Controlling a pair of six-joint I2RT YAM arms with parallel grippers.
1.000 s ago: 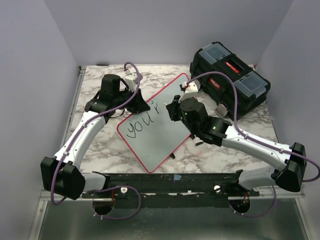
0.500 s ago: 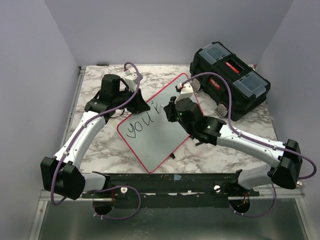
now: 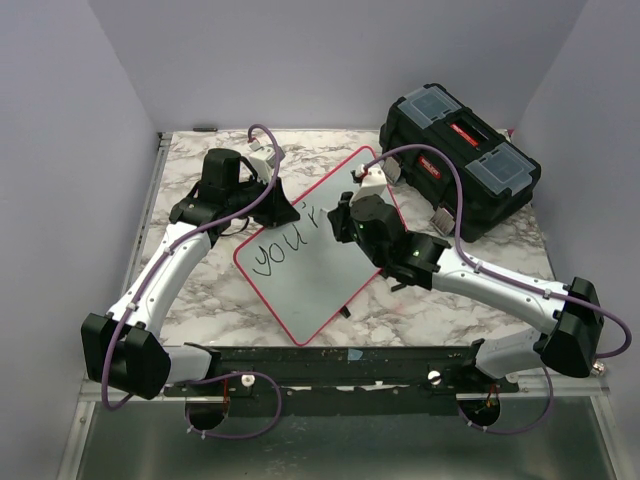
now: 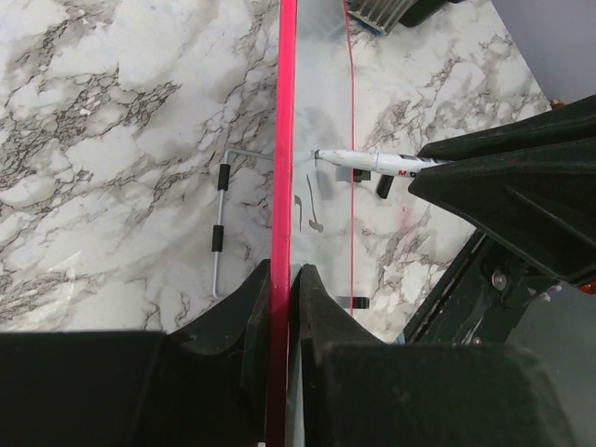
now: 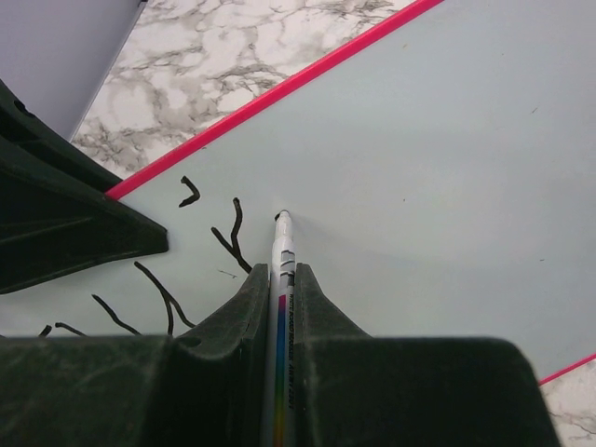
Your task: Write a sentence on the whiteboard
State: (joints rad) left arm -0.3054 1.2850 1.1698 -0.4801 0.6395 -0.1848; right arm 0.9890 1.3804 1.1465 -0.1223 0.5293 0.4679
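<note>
Two arms meet over our marble table (image 3: 212, 312), where the whiteboard (image 3: 300, 285) sits cornerwise near the black toolbox (image 3: 460, 160). We see the left gripper (image 4: 282, 277) pinching its red rim. The right gripper (image 5: 281, 272) is clamped on a marker (image 5: 282, 244), whose tip touches the board beside the sentence (image 3: 283, 247), reading "you'r".
</note>
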